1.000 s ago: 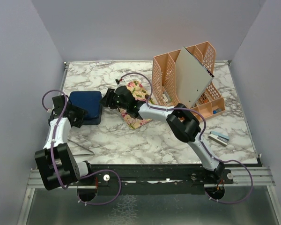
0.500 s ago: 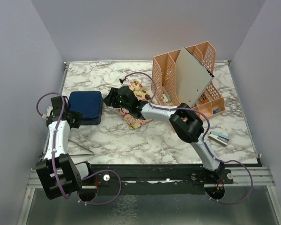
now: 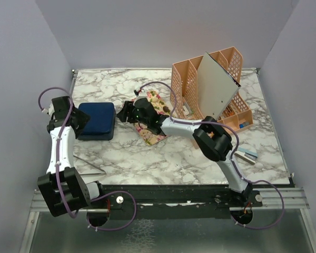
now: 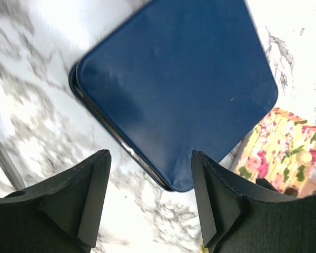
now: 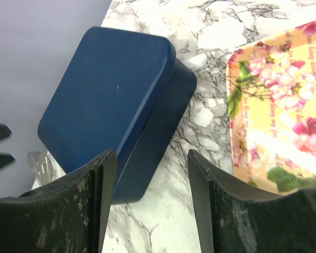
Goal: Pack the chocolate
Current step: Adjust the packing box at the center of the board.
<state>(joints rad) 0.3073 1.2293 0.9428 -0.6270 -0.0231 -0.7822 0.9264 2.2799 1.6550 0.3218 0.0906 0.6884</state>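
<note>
Left gripper (image 4: 149,174): jaws spread, nothing between them. It hovers at the near-left corner of a dark blue box (image 4: 179,89), not touching it.

Right gripper (image 5: 151,158): jaws likewise spread and empty, aimed at the opposite side of the same box (image 5: 105,89). The tips are close to its wall but clear of it.

From above, the two grippers flank the box (image 3: 96,120), the left gripper (image 3: 80,124) on its left and the right gripper (image 3: 124,112) on its right. The lid lies on the box and covers the inside.

Just beside the box on the right is a floral tray (image 5: 274,121), yellow with pink flowers, flat on the marble table (image 3: 147,158). One cream, rounded piece of chocolate (image 4: 304,156) sits on this tray (image 4: 276,142). In the top view the right arm crosses the tray (image 3: 150,132) and hides its middle, and the remaining pieces are too small to tell apart.

Behind and to the right of the tray stands an orange organizer (image 3: 187,92) with a grey board (image 3: 216,87) leaning in it. A small white-and-blue block (image 3: 246,154) lies well apart, near the right edge. A thin grey strip (image 3: 89,163) lies near the left arm.
</note>
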